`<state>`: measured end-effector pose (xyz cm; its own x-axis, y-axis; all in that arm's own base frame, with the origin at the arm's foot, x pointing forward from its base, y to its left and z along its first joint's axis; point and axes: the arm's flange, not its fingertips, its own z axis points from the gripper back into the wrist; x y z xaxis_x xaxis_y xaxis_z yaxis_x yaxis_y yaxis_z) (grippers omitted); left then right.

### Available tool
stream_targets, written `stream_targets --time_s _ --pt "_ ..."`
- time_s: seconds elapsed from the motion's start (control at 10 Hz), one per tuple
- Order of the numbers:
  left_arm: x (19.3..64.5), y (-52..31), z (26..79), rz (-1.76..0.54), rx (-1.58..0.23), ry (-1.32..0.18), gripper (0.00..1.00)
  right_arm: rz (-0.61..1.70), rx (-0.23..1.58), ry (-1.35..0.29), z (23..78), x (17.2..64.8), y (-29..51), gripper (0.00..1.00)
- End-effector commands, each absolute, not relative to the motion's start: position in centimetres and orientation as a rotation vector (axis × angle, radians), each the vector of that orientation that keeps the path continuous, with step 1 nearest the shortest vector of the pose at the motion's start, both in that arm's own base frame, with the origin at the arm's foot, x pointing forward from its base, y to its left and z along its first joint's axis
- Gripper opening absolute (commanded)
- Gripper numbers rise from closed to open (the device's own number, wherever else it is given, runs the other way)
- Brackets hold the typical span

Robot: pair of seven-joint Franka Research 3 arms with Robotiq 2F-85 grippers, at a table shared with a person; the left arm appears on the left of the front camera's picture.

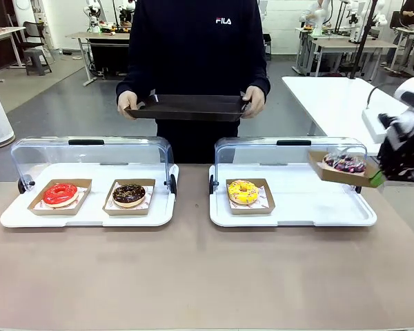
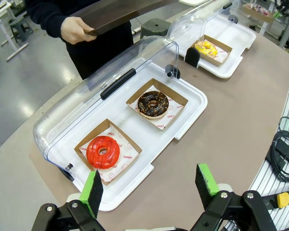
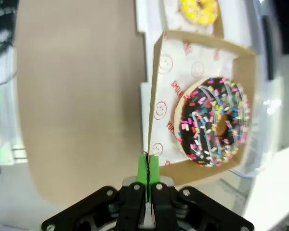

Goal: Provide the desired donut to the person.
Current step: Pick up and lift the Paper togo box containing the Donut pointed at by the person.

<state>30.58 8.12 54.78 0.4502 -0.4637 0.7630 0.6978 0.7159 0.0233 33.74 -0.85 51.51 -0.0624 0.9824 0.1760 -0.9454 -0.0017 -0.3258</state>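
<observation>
- Front view: the person [image 1: 193,48] stands at the far side, holding a dark tray [image 1: 190,107] level in both hands, apparently ready to receive. The right gripper [image 1: 376,179] pinches one edge of a paper box [image 1: 329,172] carrying the sprinkled donut [image 1: 343,163]. The box is lifted clear of the right-hand white tray [image 1: 310,215] and hangs by its open clear lid [image 1: 290,148]. I judge it is mid-carry towards the person, with handover not yet done. A yellow donut [image 1: 243,191] sits in that white tray.
- Left wrist view: the left gripper [image 2: 149,183] hovers over the table [image 2: 221,120], fingers wide apart and holding nothing, likely kept out of the way. Before it lie a red donut [image 2: 103,151] and a chocolate donut [image 2: 153,104], each in its own box.
- Right wrist view: the green pads are closed tight on the box's thin side wall. Gripping the wall keeps the fingers off the icing. The box hangs from one edge, so it could tip.
</observation>
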Motion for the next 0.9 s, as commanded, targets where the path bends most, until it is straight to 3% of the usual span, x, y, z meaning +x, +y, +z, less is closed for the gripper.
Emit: stream_targets --time_s 0.0,0.3,0.4,0.8 --pt "30.6 8.2 54.8 -0.735 -0.321 -0.838 1.0 1.699 -0.16 -0.473 52.6 27.4 -0.1 0.0" --pt "30.6 8.2 54.8 -0.735 -0.321 -0.838 1.0 1.657 -0.183 -0.588 54.6 28.5 2.4 0.0" --pt "30.6 8.2 54.8 -0.735 -0.321 -0.838 1.0 1.705 -0.19 -0.52 57.4 27.9 0.8 0.0" --pt "30.6 8.2 54.8 -0.735 -0.321 -0.838 1.0 1.705 -0.19 -0.52 57.4 27.9 0.8 0.0"
